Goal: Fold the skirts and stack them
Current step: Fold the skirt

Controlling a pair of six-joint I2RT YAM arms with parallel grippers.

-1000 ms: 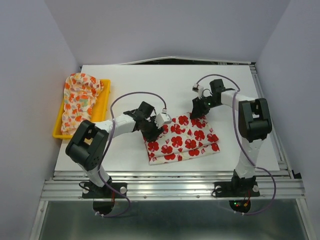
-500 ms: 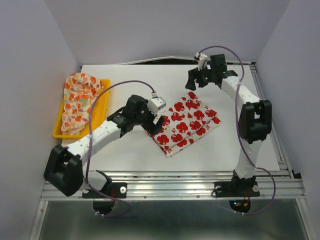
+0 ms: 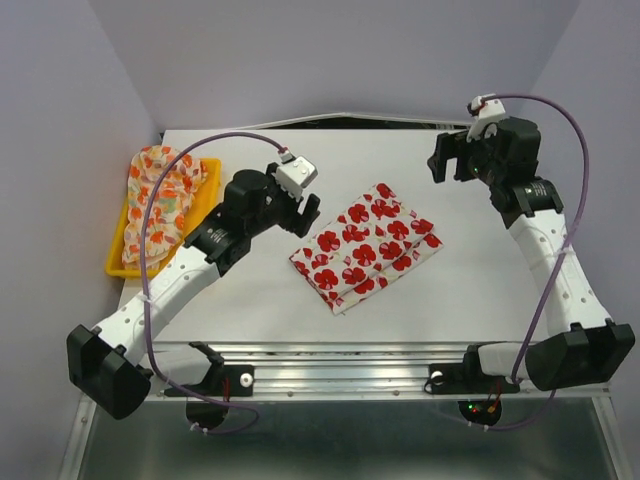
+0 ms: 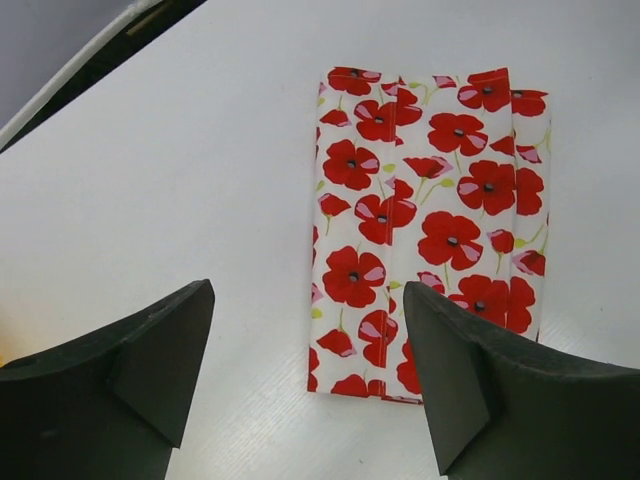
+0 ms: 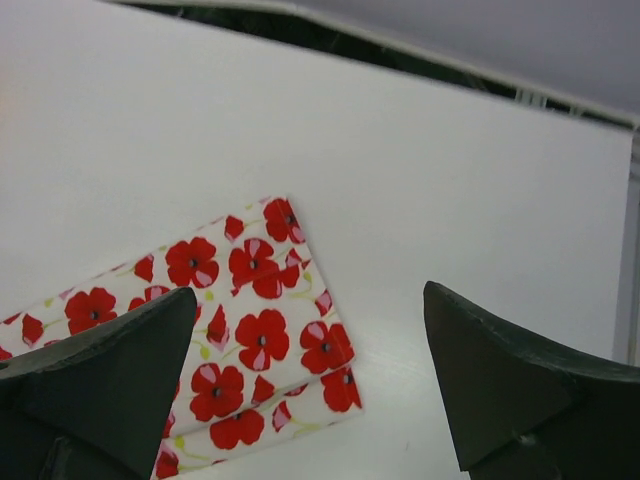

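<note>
The white skirt with large red flowers (image 3: 365,246) lies folded into a flat rectangle in the middle of the table, also seen in the left wrist view (image 4: 430,210) and the right wrist view (image 5: 230,320). The cream skirt with orange print (image 3: 160,200) sits crumpled in the yellow tray (image 3: 208,200) at the left. My left gripper (image 3: 303,207) hovers open just left of the folded skirt, holding nothing. My right gripper (image 3: 450,160) is raised, open and empty, above the back right of the table, well clear of the skirt.
The table's back edge (image 3: 330,128) runs along a dark gap by the wall. A metal rail (image 3: 350,365) borders the near edge, with both arm bases below it. Bare white table (image 3: 250,300) surrounds the folded skirt.
Both grippers opened, let go of the red-flowered skirt and pulled up and away. The left went toward the back, the right to the back right. The skirt was turned and now lies at an angle.
</note>
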